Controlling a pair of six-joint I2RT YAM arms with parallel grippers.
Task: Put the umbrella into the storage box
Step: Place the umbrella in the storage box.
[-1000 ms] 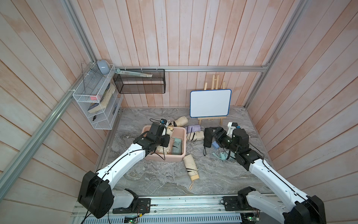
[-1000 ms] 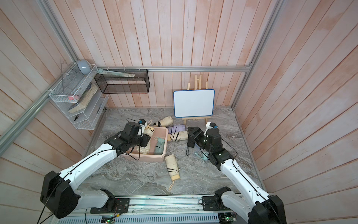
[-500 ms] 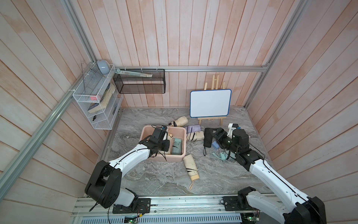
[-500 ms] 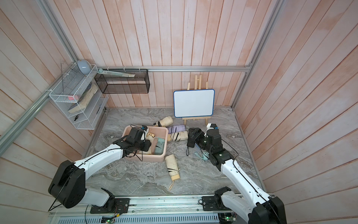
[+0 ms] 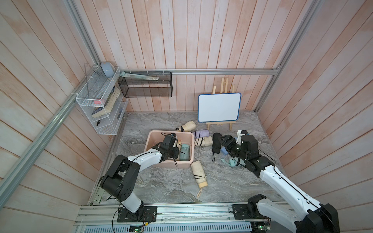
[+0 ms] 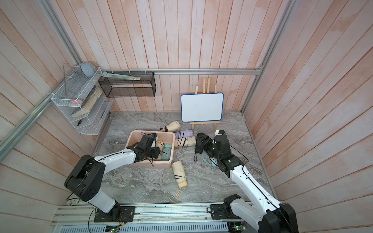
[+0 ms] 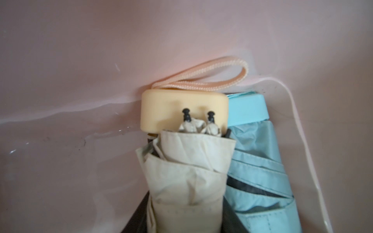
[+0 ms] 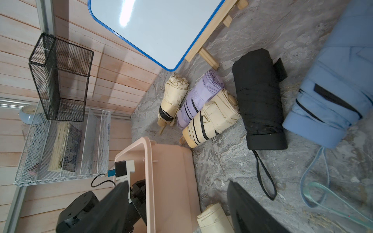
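- Only your left wrist view shows the left claw (image 7: 185, 218) clenched on the cream umbrella (image 7: 187, 171), which lies inside the storage box (image 7: 80, 60) against the teal umbrella (image 7: 258, 161).
- In both top views the wrist hides that grip.
- Your right claw (image 8: 178, 185) is spread wide, near the black umbrella (image 8: 260, 96) on the counter (image 8: 222, 157).
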